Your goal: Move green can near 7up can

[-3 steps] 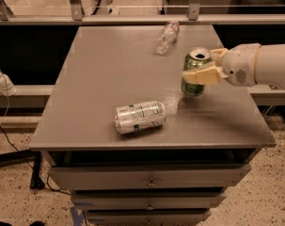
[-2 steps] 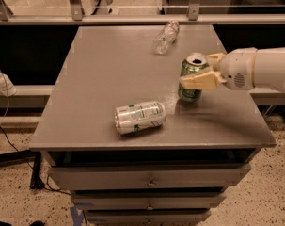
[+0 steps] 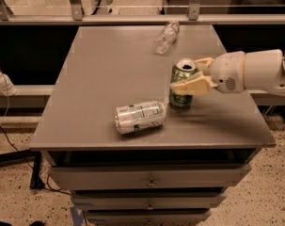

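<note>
The green can (image 3: 181,99) stands upright on the grey table (image 3: 104,79), right of centre, its silver top open. My gripper (image 3: 191,76) reaches in from the right and is opening around the green can, with one cream finger (image 3: 193,85) across its front and the other behind it. The 7up can (image 3: 140,117) lies on its side near the table's front edge, a short way to the left and front of the green can.
A clear plastic bottle (image 3: 165,36) lies on its side near the table's back edge. The table has drawers (image 3: 149,178) below its front. A railing (image 3: 132,19) runs behind it. A white bottle and a cable (image 3: 2,84) are at the left.
My gripper has moved the green can to the left and a little toward the front, closer to the 7up can. The 7up can and the bottle have not moved.
</note>
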Tool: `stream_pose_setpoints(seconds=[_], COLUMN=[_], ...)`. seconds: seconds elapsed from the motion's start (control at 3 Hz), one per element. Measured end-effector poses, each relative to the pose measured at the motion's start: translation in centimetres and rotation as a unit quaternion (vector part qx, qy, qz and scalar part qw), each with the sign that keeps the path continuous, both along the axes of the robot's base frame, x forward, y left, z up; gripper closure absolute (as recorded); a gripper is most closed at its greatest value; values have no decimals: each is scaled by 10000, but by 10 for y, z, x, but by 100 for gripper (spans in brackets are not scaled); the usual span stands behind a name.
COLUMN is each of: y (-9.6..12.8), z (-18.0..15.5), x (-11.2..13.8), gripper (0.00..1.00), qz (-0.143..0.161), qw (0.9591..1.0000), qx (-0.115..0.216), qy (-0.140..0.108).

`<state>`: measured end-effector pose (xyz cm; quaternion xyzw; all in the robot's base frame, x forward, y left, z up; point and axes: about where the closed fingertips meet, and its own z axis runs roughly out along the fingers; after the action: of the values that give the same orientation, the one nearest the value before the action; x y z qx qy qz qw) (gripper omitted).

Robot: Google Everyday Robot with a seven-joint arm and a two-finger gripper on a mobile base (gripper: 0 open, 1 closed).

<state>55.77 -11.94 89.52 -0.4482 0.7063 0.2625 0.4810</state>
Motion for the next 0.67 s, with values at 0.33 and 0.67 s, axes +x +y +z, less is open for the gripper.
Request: stream_pose_setpoints(seconds=[0.33,0.67], y=[6,10], z=[-2,-2], x=[-6,-13], gripper=[59,36], qz=[171,337], qw=[9999,9994], qx=[1,-4], qy=[29,59])
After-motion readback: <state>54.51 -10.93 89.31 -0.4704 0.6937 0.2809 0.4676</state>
